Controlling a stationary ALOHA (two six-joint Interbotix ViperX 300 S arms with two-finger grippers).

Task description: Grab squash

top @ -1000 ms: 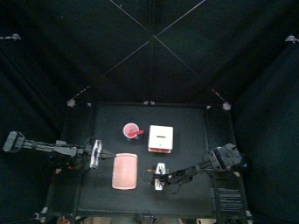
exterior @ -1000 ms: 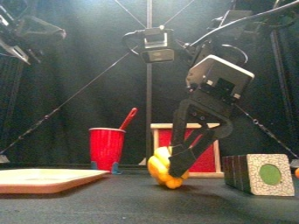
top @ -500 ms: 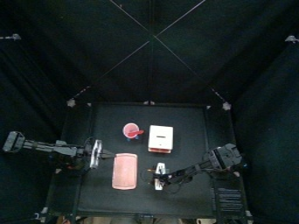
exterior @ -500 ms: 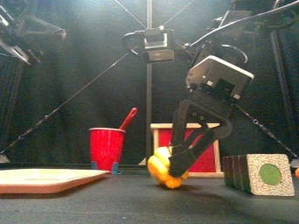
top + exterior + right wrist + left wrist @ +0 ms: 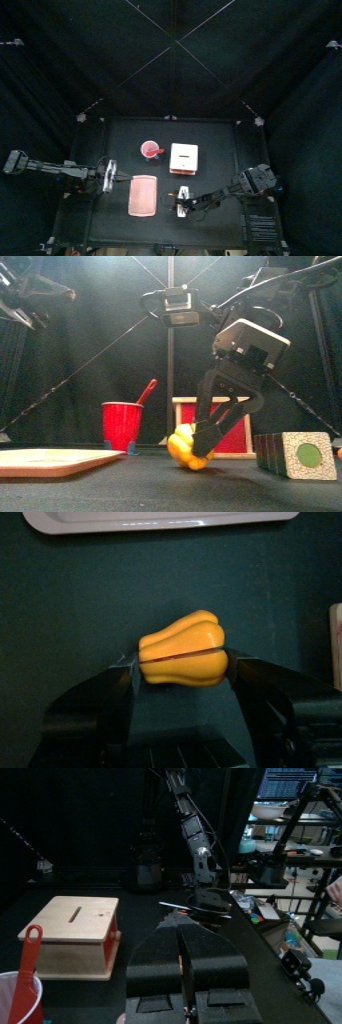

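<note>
The squash (image 5: 183,649) is a stubby yellow-orange piece lying on the black table, also seen low in the front view (image 5: 189,451). My right gripper (image 5: 185,664) is lowered over it and open, with one jaw close on each side of the squash. From the front, the right gripper (image 5: 201,446) has its fingertips down at the table around the squash. In the top view the right gripper (image 5: 187,203) is near the table's front. My left gripper (image 5: 187,928) is shut and empty, held up over the table's left side (image 5: 110,178).
A pink tray (image 5: 143,196) lies left of the squash, its rim also in the right wrist view (image 5: 160,520). A red cup (image 5: 122,424) with a red spoon and a wooden box (image 5: 186,157) stand behind. A small box with a green circle (image 5: 301,454) stands at the right.
The right gripper's jaws have drawn in slightly toward the squash. Nothing else has moved.
</note>
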